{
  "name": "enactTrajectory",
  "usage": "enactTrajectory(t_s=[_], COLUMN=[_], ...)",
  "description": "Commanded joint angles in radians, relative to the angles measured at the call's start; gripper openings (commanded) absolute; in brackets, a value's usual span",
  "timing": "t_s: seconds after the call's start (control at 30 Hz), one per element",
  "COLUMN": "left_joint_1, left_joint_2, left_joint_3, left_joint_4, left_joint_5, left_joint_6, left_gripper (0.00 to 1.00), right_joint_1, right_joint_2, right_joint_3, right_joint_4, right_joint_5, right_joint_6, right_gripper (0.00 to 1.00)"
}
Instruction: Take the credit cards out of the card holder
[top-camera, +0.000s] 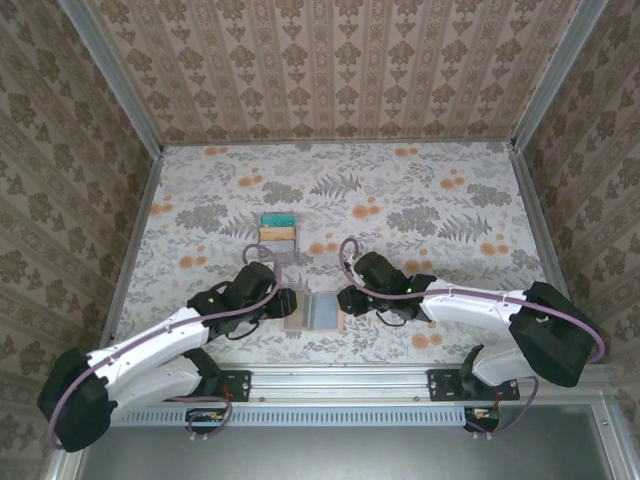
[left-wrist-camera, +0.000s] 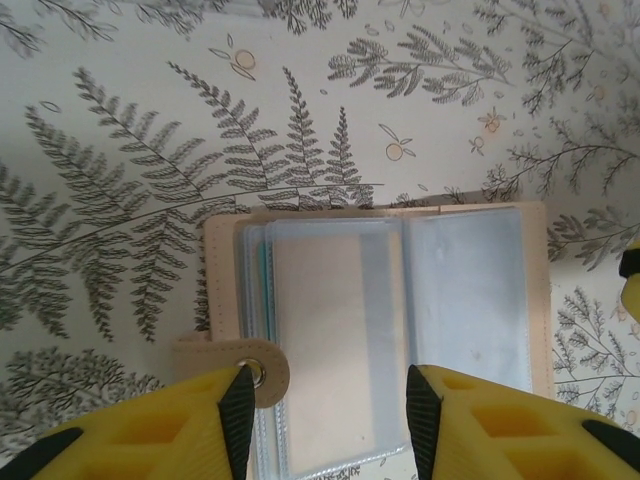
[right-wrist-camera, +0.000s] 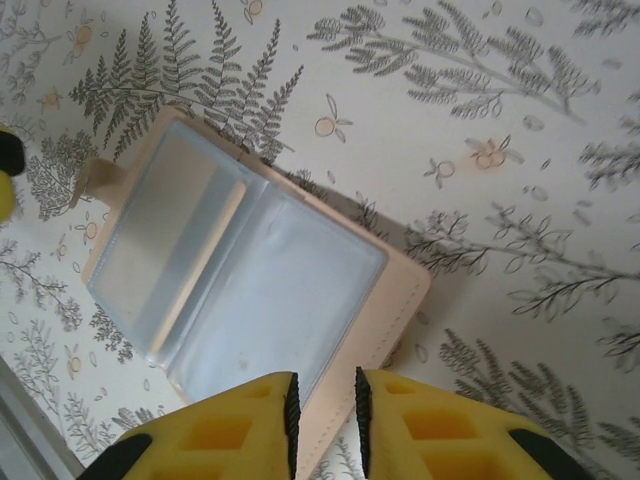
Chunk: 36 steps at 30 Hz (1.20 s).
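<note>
Card holder (top-camera: 315, 312): lies open and flat close to the near edge of the table (top-camera: 450, 220), about midway along it. Flanked by left gripper (top-camera: 289, 308) at its left side and right gripper (top-camera: 346, 300) at its right side, both low over the table. Farther from the near edge, left of the middle: credit cards (top-camera: 277, 232), teal, yellow and pale grey, overlapped in a short row, apart from the card holder and just beyond the left gripper.

From the left wrist: card holder (left-wrist-camera: 470, 290) spread wide, clear sleeves facing up, tan rim around them, snap tab (left-wrist-camera: 255, 372) poking out at one side. Pale cream rectangle behind the front sleeve of one panel; card or lining, cannot tell. Thin teal strip along that panel's outer edge. Left gripper (left-wrist-camera: 328, 375) about half open, that panel's sleeve stack lying between the black pads (left-wrist-camera: 238, 410); pressing or merely straddling, cannot tell.

From the right wrist: card holder (right-wrist-camera: 280, 290) slanting across the fern-print table, sleeves up. Right gripper (right-wrist-camera: 326, 380) almost closed, a narrow slit left, tan rim of the nearer panel showing in it.
</note>
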Motion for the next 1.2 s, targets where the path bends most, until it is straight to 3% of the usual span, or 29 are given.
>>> enactTrajectory(t_s=[0.0,0.33,0.73,1.17], left_joint_1=[-0.009,-0.026,-0.042,-0.071], left_joint_2=[0.032,0.109,0.184,0.147], left_joint_3=[-0.017,-0.039,-0.044,-0.027], left_joint_4=[0.086,0.110,0.122,0.088], left_joint_5=[0.043,0.042,0.030,0.014], left_joint_6=[-0.007,-0.032,-0.036,-0.040], left_gripper=[0.44,0.46,0.48,0.49], right_joint_1=[0.022,0.044,0.046,0.050], right_joint_2=[0.036,0.108,0.164,0.188], right_joint_3=[-0.026,-0.011,-0.013,0.001], right_joint_4=[0.099,0.041,0.043,0.036], right_joint_5=[0.012,0.092,0.096,0.091], right_joint_6=[0.089,0.113,0.108,0.103], right_gripper=[0.24,0.19,0.20,0.20])
